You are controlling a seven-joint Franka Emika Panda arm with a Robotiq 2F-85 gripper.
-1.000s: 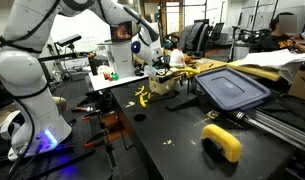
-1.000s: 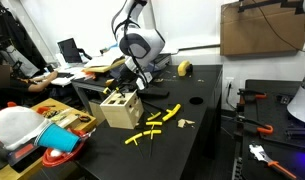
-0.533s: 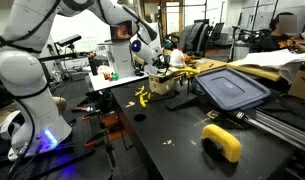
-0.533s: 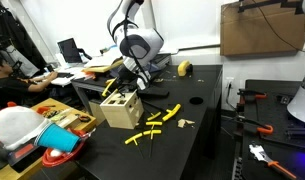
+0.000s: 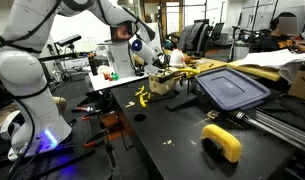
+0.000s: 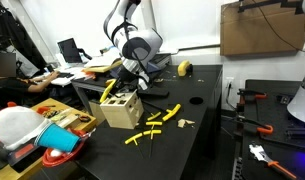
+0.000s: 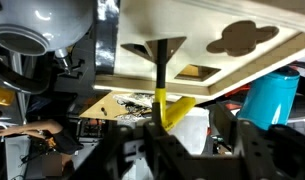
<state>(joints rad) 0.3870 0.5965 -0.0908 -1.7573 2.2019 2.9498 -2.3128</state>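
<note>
Black table (image 6: 180,146), wooden box (image 6: 120,108); yellow pieces (image 6: 158,124) beside

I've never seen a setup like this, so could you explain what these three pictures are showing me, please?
It is a white robot arm with a two-fingered tool at its end. Two pictures come from cameras standing around the black table. The third is from a camera on the arm's wrist. On the table are a wooden box with shaped holes in its top, loose yellow sticks, a blue lid and a yellow roll. The tool hangs at the box, a yellow stick right in front of it. Whether it grips that stick is unclear.
</note>
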